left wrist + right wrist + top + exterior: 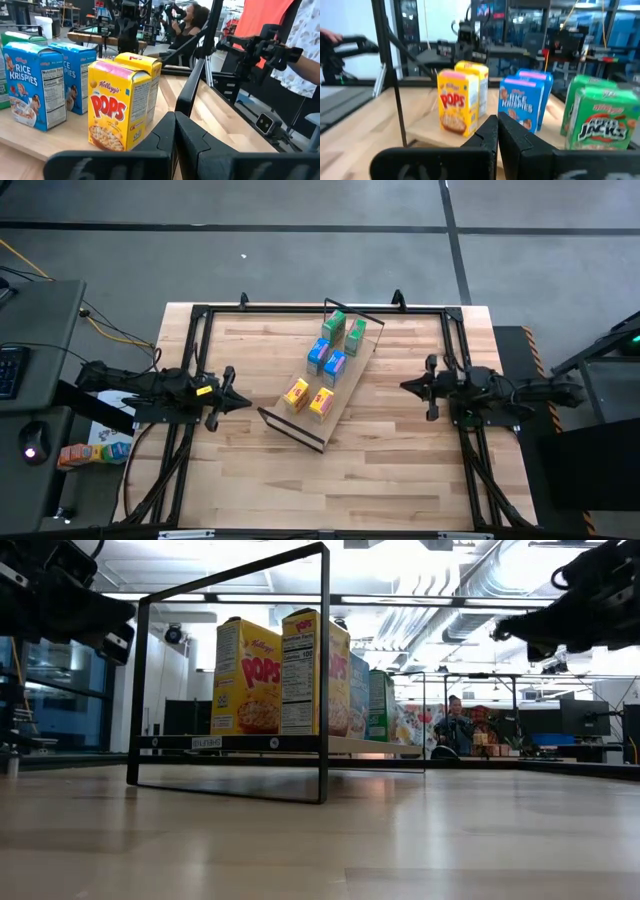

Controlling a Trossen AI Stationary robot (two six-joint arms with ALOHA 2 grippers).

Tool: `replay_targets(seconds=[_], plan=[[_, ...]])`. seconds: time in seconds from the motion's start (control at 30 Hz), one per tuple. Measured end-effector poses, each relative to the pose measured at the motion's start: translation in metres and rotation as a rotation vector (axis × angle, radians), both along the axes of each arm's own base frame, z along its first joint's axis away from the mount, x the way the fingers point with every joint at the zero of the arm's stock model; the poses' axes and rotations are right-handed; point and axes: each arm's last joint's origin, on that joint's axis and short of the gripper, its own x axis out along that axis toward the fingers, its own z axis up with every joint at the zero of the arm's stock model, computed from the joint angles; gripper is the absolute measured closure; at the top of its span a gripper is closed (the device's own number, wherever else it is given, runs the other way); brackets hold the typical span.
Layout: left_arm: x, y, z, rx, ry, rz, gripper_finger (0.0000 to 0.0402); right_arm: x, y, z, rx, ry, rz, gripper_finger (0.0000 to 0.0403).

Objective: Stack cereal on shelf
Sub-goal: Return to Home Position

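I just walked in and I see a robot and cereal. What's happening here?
Nothing is being held right now. All six cereal boxes stand on the shelf: a green pair, a blue pair and a yellow pair. The left tool and the right tool are shut and empty, one on each side of the shelf, up above the table. The stacking looks finished.

Shelf (350, 380): long light-wood board with a thin black wire frame at each end, sitting at a diagonal in the high view. All six cereal boxes are standing upright on the board, in three pairs along its length. Green pair (334, 325) is occupying one end. Blue Rice Krispies pair (318, 357) is standing mid-board. Yellow Pops pair (297, 393), red print, is standing side by side at the opposite end. Gaps are showing between pairs.
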Motion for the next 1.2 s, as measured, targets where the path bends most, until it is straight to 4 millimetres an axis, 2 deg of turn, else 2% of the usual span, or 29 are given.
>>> replay_targets(seconds=[0.1,1.2], plan=[[-0.0007,0.0001,0.0012,-0.003,-0.014,0.0,0.0401,-0.0049,-0.0002,0.0019,0.002,-0.034,-0.001,0.0402],[-0.0034,0.0006,0.0043,-0.009,-0.053,0.0,0.0401,-0.0043,-0.0002,-0.0006,0.001,-0.007,0.0,0.0402]])
